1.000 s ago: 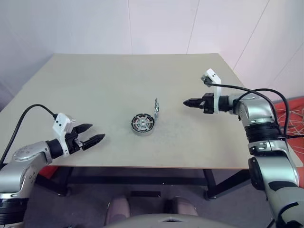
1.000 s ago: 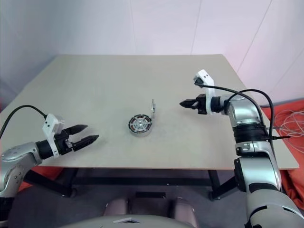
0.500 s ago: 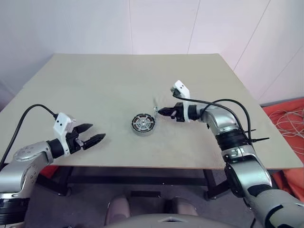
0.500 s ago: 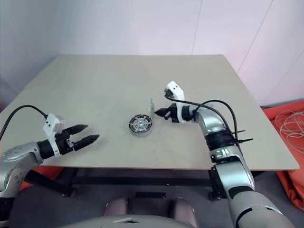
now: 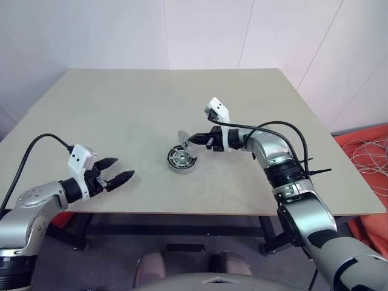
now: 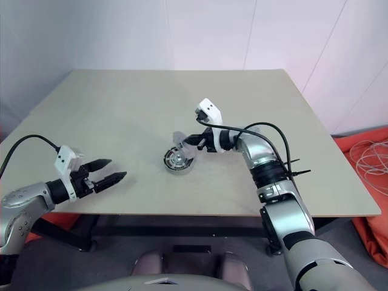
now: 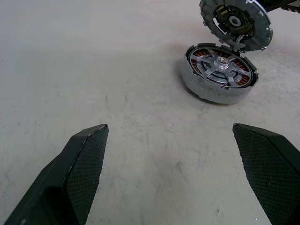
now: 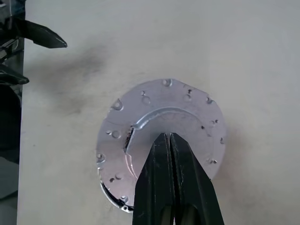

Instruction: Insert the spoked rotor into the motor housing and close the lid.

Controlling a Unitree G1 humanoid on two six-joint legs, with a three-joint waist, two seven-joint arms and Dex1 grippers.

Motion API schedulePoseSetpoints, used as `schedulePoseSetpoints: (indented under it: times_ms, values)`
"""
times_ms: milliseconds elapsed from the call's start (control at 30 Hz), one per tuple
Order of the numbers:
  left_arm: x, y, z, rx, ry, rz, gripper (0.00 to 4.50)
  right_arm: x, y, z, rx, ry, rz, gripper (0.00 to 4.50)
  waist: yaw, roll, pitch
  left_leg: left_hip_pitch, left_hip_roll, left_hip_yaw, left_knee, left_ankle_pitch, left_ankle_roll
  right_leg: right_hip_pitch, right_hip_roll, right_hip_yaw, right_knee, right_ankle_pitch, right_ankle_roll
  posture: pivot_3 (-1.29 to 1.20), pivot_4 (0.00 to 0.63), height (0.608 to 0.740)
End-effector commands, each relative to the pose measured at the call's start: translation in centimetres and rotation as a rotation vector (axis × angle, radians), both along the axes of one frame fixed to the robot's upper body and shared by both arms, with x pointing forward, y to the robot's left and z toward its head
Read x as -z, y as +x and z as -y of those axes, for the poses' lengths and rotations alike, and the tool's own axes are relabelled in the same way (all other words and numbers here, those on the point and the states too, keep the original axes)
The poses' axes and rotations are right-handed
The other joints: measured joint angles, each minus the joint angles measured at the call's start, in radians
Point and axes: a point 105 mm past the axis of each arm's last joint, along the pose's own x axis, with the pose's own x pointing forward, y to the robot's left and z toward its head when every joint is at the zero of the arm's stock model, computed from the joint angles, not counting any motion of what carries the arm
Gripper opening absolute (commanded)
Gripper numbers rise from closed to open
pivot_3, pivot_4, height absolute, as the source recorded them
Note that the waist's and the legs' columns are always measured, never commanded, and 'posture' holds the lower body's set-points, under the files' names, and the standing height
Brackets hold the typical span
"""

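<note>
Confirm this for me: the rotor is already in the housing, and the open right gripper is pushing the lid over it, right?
Not quite. The right gripper is shut, its fingers pressed together against the tilted lid, as the right wrist view shows. The spoked rotor does sit in the motor housing.

right gripper [image 5: 195, 140] sitting pinched against tilted lid [image 5: 185, 139], blocking motor housing [image 5: 182, 159] from far-right | housing's near-left lying open toward spread left gripper [image 5: 119, 171] | table [image 5: 121, 103] otherwise lying bare

One motor housing [image 7: 219, 78], one lid [image 7: 235, 23], one spoked rotor [image 7: 220, 66], one table [image 5: 121, 109].
</note>
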Motion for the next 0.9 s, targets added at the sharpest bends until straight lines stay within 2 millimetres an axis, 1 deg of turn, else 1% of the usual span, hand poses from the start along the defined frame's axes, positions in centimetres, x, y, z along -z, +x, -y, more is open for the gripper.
schedulePoseSetpoints:
  times_ms: [33,167,233,367,467,633,700,800,900]
  values:
    - [-1.2,0.2,0.2,0.008,0.002,0.052,4.50,-1.2,-0.2,-1.2,-0.032,0.020,0.051,0.02,0.000,0.000,0.000,0.000,0.000,0.000,0.000,0.000,0.000,0.000,0.000,0.000,0.000,0.000,0.000,0.00,0.000,0.740]
    - [-1.2,0.2,0.4,0.009,-0.001,0.054,4.50,-0.5,-0.7,-2.0,-0.047,0.004,0.037,0.02,-0.001,0.000,0.000,0.000,0.000,0.000,0.000,0.000,0.000,0.000,0.000,0.000,0.000,0.000,0.001,0.00,0.000,0.740]
    - [-1.2,0.2,0.4,0.008,-0.001,0.055,4.50,0.1,-0.9,-2.2,-0.053,-0.017,0.033,0.02,-0.001,0.000,0.000,0.000,0.000,0.000,0.000,0.000,0.000,0.000,0.000,0.000,0.000,0.000,0.000,0.00,0.000,0.740]
    - [-1.2,0.2,0.4,0.007,-0.002,0.055,4.50,0.6,-1.2,-2.5,-0.062,-0.024,0.020,0.02,0.000,0.000,0.000,0.000,0.000,0.000,0.000,0.000,0.000,0.000,0.000,0.000,0.000,0.000,0.001,0.00,0.000,0.740]
    - [-1.2,0.1,0.4,0.004,-0.001,0.055,4.50,1.5,-1.5,-2.3,-0.073,-0.061,0.016,0.02,-0.001,0.000,0.000,0.000,0.000,0.000,0.000,0.000,0.000,0.000,0.000,0.000,0.000,-0.001,0.001,0.00,0.000,0.740]
    - [-1.2,0.2,0.3,0.001,-0.002,0.056,4.50,2.1,-1.6,-2.1,-0.079,-0.082,0.012,0.02,-0.001,0.000,0.000,0.000,0.000,0.000,0.000,0.000,0.000,0.001,0.000,0.000,0.000,-0.001,0.001,0.00,0.000,0.740]
    - [-1.1,0.2,0.3,0.001,-0.002,0.057,4.50,1.9,-1.6,-2.2,-0.082,-0.072,0.017,0.02,-0.001,0.000,0.000,0.000,0.000,0.000,0.000,0.000,0.000,0.001,0.000,0.000,0.000,-0.001,0.001,0.00,0.000,0.740]
    - [-1.1,0.2,0.3,0.000,-0.003,0.057,4.50,0.1,-1.4,-2.7,-0.080,0.006,0.052,0.02,-0.001,0.000,0.000,0.000,0.000,0.000,0.000,0.000,0.000,0.001,0.000,0.000,0.000,-0.001,0.001,0.00,0.000,0.740]
    - [-1.0,0.2,0.3,0.000,-0.003,0.056,4.50,-1.2,-0.8,-2.7,-0.058,0.063,0.085,0.02,-0.001,0.000,0.000,0.000,0.000,0.000,0.000,0.000,0.000,0.001,0.000,0.000,0.000,-0.001,0.001,0.00,0.000,0.740]
